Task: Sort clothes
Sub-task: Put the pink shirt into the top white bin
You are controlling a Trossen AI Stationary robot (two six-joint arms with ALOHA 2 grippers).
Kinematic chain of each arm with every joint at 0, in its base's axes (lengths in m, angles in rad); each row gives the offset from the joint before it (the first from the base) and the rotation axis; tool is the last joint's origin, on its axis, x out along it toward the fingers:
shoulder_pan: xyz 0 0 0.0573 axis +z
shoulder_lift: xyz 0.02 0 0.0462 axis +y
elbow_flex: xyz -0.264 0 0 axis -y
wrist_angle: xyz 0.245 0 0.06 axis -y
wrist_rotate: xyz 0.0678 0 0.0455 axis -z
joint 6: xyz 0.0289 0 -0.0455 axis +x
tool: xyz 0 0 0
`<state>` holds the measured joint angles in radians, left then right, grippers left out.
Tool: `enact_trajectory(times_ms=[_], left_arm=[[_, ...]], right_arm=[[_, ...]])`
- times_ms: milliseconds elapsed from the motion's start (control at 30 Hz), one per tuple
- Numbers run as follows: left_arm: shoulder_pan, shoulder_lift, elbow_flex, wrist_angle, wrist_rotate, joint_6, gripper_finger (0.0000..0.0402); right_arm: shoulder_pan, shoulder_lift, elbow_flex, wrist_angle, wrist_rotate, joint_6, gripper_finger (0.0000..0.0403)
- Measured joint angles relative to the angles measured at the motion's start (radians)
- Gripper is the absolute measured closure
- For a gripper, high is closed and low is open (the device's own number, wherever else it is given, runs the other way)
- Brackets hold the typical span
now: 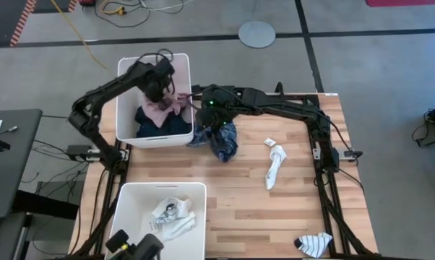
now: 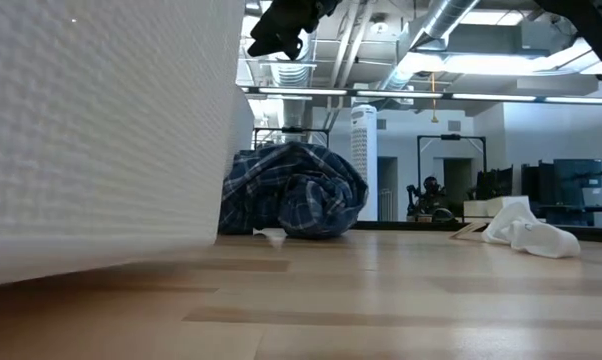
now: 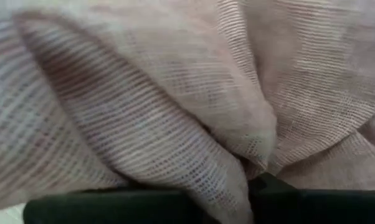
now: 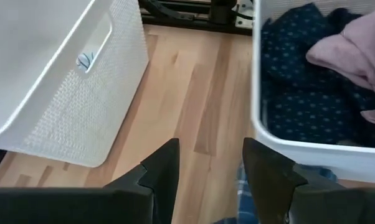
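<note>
Pink shirt [image 1: 165,105] bunched over navy dotted piece [image 1: 163,126]; blue plaid shirt [image 1: 223,140] crumpled on worktop; white sock [image 1: 275,166] nearby; striped sock [image 1: 313,244] apart.

High view looks straight down on the whole surface [image 1: 239,209]; low view sits at board level — both share the blue plaid shirt [image 1: 223,139]. Left wrist view presses against pink shirt [image 3: 175,93] fabric.

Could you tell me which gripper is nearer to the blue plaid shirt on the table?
Right. The right gripper hangs open just above the blue plaid shirt, beside the far bin. The left gripper is over that bin, shut on the pink shirt.
</note>
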<state>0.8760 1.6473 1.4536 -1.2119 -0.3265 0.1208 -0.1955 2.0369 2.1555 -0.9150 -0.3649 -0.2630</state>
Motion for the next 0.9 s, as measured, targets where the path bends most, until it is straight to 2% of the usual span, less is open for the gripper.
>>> enact_trajectory(times_ms=[200,367,700,800,900], left_arm=[[-0.026,0.107,0.011,-0.062,-0.062,-0.022,0.037],[-0.037,0.145,0.015,-0.044,-0.062,-0.022,0.037],[-0.039,0.153,0.02,0.022,0.04,-0.013,0.0366],[-0.04,0.148,0.044,0.006,0.042,-0.013,0.0342],[-0.052,0.116,0.08,-0.001,0.041,-0.013,0.0293]], right_arm=[[0.004,0.0,0.0,-0.003,0.0,0.011,0.0216],[0.006,0.0,0.0,-0.018,0.0,0.011,0.0216],[0.01,0.0,0.0,-0.021,0.0,0.011,0.0216],[0.013,0.0,0.0,-0.021,0.0,0.019,0.0216],[0.013,0.0,0.0,-0.029,0.0,0.022,0.0216]])
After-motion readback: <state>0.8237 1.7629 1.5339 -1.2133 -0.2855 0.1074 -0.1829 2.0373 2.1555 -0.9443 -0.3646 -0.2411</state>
